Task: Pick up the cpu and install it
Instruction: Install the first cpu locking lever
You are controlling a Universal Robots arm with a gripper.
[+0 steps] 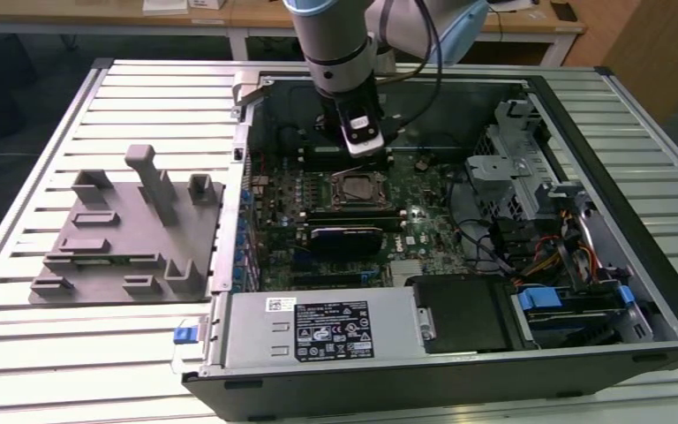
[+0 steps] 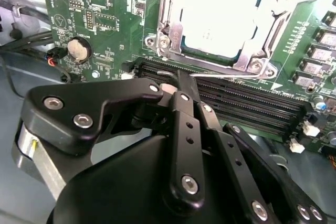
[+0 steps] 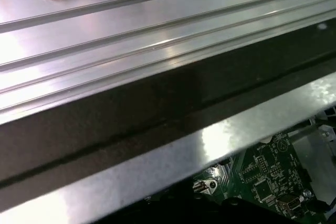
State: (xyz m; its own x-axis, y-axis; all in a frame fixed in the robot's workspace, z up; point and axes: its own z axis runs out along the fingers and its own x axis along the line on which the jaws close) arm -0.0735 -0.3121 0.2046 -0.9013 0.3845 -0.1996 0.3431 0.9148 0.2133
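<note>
Inside the computer case (image 1: 621,291), the cpu (image 2: 223,19) sits socketed.

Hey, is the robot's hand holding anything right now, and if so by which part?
Nothing appears held. The black hand hovers above the green motherboard, and the square silvery cpu already sits in its metal socket frame.

— What's the arm (image 1: 336,44) made of?
— Silver-grey tube segments with a pale blue joint cap, dark cables trailing beside.
— And the gripper (image 2: 173,90)?
— Matte black linkage bars held by round silver screws — a silver ring at about eight o'clock.
</note>
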